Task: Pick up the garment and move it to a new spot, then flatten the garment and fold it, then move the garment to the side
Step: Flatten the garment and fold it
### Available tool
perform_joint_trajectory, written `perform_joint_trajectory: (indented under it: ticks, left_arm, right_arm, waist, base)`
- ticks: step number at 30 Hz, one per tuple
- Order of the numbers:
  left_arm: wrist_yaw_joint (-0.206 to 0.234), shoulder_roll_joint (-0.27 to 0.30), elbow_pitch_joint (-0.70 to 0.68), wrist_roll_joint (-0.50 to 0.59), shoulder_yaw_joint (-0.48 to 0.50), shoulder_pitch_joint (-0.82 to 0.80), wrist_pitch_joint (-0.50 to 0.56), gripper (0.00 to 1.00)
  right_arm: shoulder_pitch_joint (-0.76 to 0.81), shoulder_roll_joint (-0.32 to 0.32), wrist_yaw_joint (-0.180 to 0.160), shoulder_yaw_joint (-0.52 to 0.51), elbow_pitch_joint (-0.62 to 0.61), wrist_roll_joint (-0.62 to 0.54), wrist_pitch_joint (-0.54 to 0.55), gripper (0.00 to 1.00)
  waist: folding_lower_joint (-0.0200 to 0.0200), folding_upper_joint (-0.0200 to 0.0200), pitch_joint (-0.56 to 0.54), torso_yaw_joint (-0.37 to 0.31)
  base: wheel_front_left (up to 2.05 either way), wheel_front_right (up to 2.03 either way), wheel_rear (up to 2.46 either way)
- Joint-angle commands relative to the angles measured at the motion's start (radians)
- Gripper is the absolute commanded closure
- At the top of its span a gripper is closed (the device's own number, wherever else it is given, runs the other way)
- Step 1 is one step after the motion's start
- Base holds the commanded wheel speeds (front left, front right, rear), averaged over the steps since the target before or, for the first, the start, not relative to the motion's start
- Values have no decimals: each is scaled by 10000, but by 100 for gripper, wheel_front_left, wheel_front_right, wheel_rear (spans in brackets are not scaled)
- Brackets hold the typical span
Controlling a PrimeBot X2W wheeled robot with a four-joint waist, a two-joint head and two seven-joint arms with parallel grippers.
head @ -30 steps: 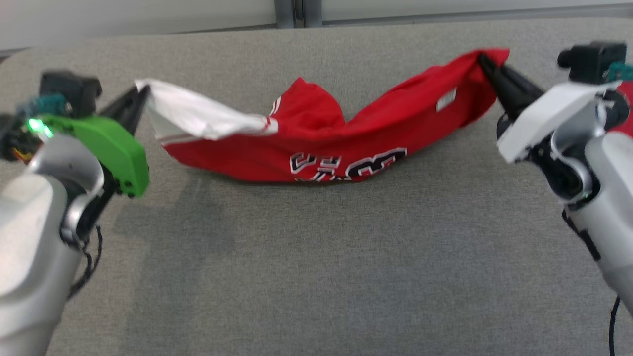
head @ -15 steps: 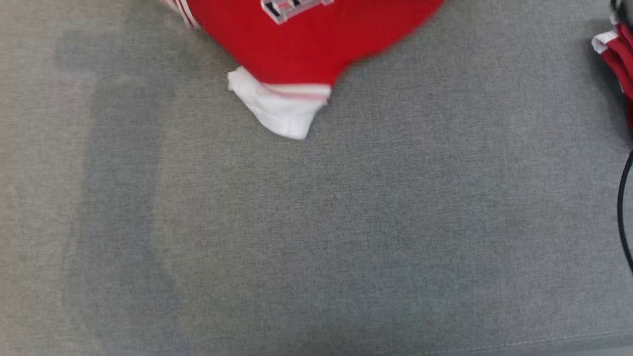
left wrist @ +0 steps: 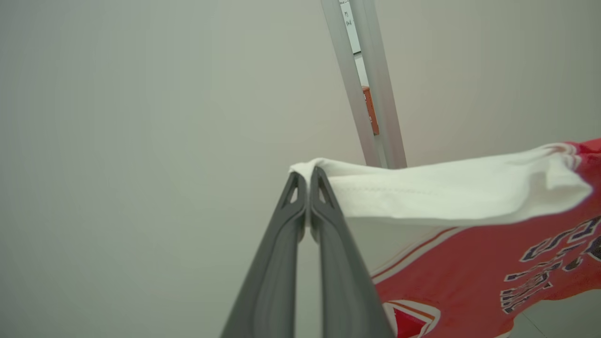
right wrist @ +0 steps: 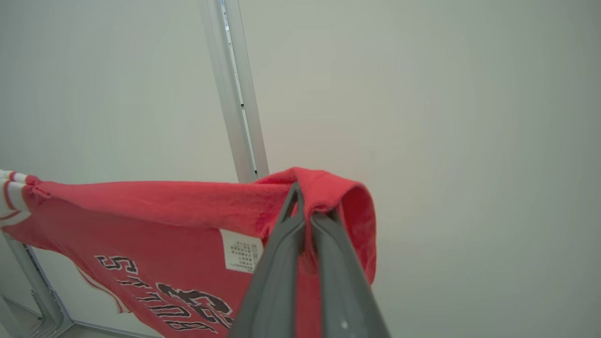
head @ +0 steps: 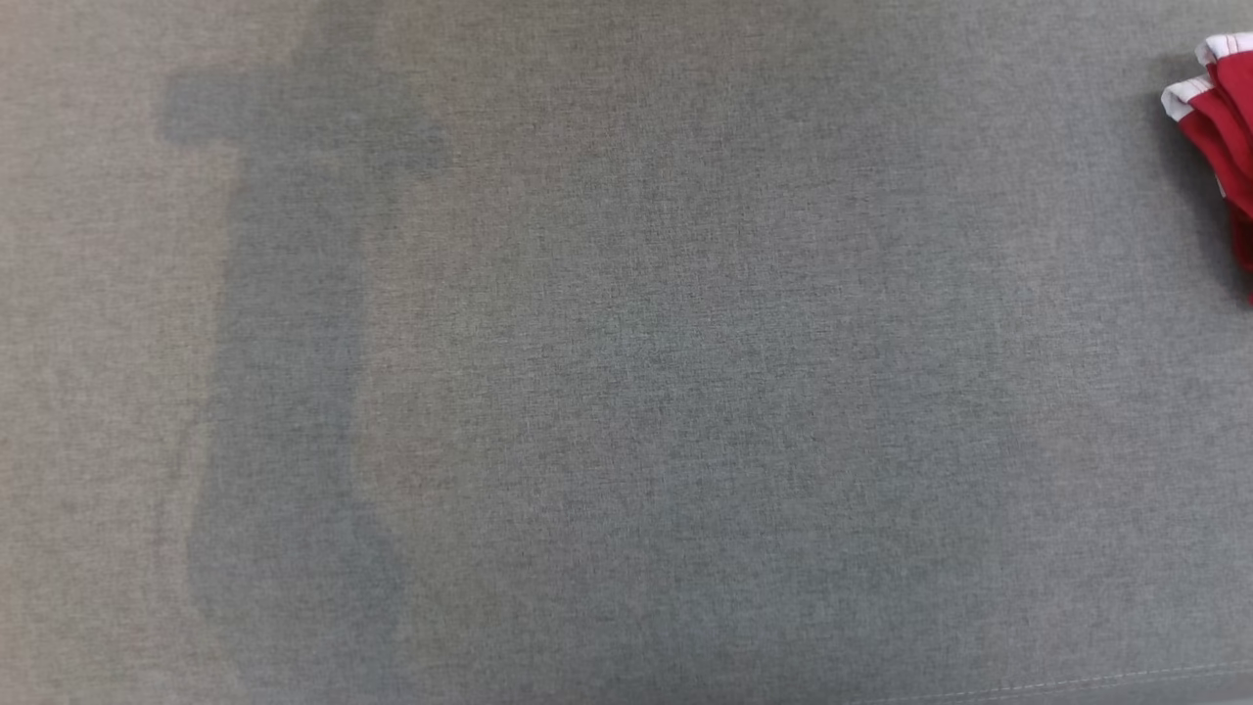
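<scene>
One red garment, left pincer clamped on it, right pincer clamped too

Grey fabric surface, soft shadow down the left, bunched red and white cloth at right edge

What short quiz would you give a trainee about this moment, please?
1. True or false: the left gripper pinches a white part of the garment.
2. Multiple choice: the right gripper is shut on cloth that is A) white, B) red, C) grey.
3. At which edge of the head view does the red-and-white cloth lie on the grey surface?
Key: 1 true; 2 B; 3 the right edge.
</scene>
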Motion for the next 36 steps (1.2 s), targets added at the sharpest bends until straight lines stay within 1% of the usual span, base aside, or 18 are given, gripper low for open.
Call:
perform_joint_trajectory:
  ticks: [1, 3, 6, 11, 13, 17, 18, 22, 27, 31, 36]
  left_arm:
    - [-2, -16, 98, -170, -151, 326, -55, 100]
    - [-3, 8, 217, -544, -544, 729, 75, 100]
    - [-3, 128, 79, -1109, -1386, 1663, 397, 100]
    - [-2, 593, -652, -2070, -2631, 3238, 1037, 100]
    - [-2, 870, -1088, -2529, -3083, 3852, 1391, 100]
    - [-3, 1411, -2063, -3515, -3926, 5211, 2207, 100]
    - [-3, 1789, -2669, -3946, -4345, 5907, 2641, 100]
    - [-3, 2479, -3804, -4710, -5069, 7157, 3557, 100]
    - [15, 3422, -5206, -5561, -5599, 8408, 4853, 100]
    - [334, 4292, -6690, -6277, -5920, 9203, 5996, 100]
    - [1017, 5333, -8787, -7355, -6247, 10129, 7280, 100]
  right_arm:
    - [282, -40, -5, 194, 118, 91, 76, 100]
    - [638, -112, -5, 585, 213, 240, 211, 100]
    - [1509, -228, -5, 1491, 35, 576, 590, 100]
    - [2999, -567, -5, 2768, -610, 1333, 1001, 100]
    - [3603, -741, -5, 3297, -929, 1666, 1261, 100]
    - [4755, -1167, -5, 4168, -1590, 2323, 1453, 100]
    - [5447, -1359, -5, 4642, -1900, 2736, 1708, 100]
    - [6575, -1773, -5, 5439, -2475, 3199, 1838, 100]
    - [7723, -2238, -5, 6197, -3044, 3663, 2194, 100]
    - [8382, -2855, -5, 6537, -3652, 3949, 2999, 100]
    - [9000, -3661, -7, 6713, -4459, 4063, 3911, 100]
  waist:
    - [-1, 0, -170, 103]
    - [-1, 0, -340, 170]
    - [-1, 0, -720, 288]
    - [-1, 0, -1440, 411]
    - [-1, 0, -1765, 453]
    - [-1, 0, -2515, 519]
    - [-1, 0, -2939, 521]
    - [-1, 0, -3717, 484]
    - [-1, 0, -4414, 403]
    - [-1, 0, -4659, 351]
    - [-1, 0, -4732, 290]
  base:
    - [0, 0, 0]
    - [0, 0, 0]
    - [0, 0, 0]
    - [0, 0, 0]
    - [0, 0, 0]
    - [0, 0, 0]
    - [0, 0, 0]
    - [0, 0, 0]
    - [0, 0, 0]
    - [0, 0, 0]
    - [0, 0, 0]
